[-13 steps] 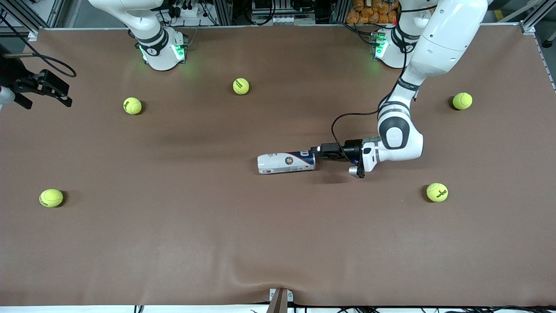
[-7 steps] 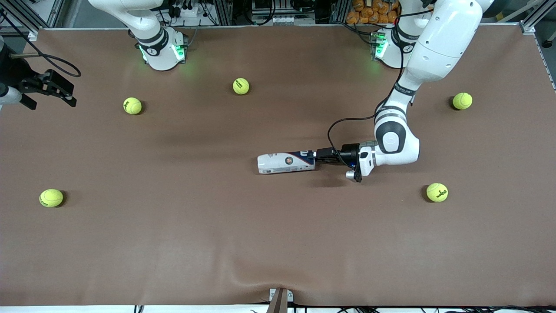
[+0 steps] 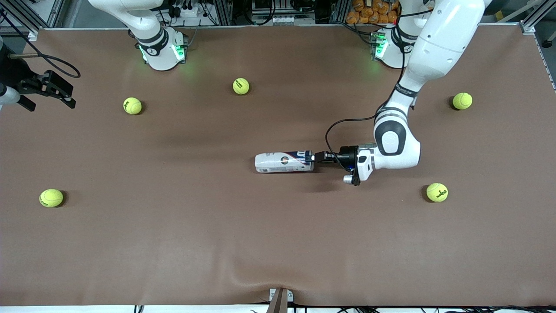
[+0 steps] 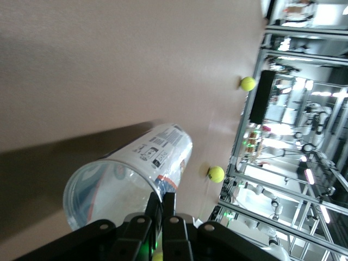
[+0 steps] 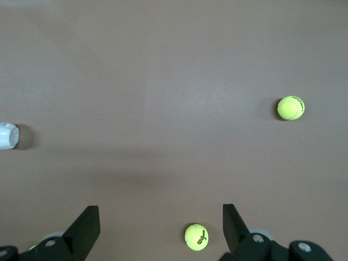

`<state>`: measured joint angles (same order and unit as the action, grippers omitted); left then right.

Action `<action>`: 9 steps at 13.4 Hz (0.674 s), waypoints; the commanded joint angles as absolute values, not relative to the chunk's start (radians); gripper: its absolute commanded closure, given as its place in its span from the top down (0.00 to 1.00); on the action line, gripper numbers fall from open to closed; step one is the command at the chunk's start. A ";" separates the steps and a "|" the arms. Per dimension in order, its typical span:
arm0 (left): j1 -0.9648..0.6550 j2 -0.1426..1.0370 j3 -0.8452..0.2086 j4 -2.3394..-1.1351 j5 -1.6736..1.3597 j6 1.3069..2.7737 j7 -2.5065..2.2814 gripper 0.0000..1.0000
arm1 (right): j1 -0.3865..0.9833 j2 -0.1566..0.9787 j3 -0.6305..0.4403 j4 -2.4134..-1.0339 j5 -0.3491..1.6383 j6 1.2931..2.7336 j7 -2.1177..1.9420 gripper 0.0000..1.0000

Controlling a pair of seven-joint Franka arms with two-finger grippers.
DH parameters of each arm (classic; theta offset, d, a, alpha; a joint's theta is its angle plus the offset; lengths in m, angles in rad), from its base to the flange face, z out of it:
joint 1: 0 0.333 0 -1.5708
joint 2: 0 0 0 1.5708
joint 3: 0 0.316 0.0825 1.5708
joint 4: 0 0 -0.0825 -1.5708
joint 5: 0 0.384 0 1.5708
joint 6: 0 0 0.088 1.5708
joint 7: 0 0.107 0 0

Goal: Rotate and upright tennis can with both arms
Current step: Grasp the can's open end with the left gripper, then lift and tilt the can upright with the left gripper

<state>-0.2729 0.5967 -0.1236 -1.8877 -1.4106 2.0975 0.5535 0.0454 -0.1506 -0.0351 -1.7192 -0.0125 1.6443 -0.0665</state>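
The tennis can [image 3: 282, 162] lies on its side in the middle of the table, its open silvery-rimmed end toward the left arm's end. My left gripper [image 3: 313, 157] is shut on the rim of that end. In the left wrist view the can [image 4: 130, 174] fills the lower part and my left gripper [image 4: 161, 204] pinches its rim, one finger inside and one outside. My right gripper [image 3: 47, 100] is open and empty, up over the right arm's end of the table. The right wrist view shows its spread fingers [image 5: 86, 228] and the can's closed end [image 5: 6, 136] at the edge.
Several yellow-green tennis balls lie scattered: one [image 3: 241, 86] near the bases, one [image 3: 132, 105] and one [image 3: 51, 198] toward the right arm's end, one [image 3: 462, 101] and one [image 3: 437, 192] toward the left arm's end. A ball [image 5: 196, 237] lies under my right gripper.
My left gripper has shifted slightly toward the right arm's end with the can, and the can has turned a little about its long axis. My right gripper has barely moved.
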 commanded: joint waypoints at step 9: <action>-0.409 0.370 -0.175 -1.649 -0.658 2.082 -0.496 0.00 | 0.051 -0.153 -0.040 -1.721 0.003 1.661 -0.051 1.00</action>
<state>-0.3483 0.3884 -0.1807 -1.7140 -0.8107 2.0966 -0.3063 0.0454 -0.1492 -0.0353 -1.7193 -0.0125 1.6562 -0.0663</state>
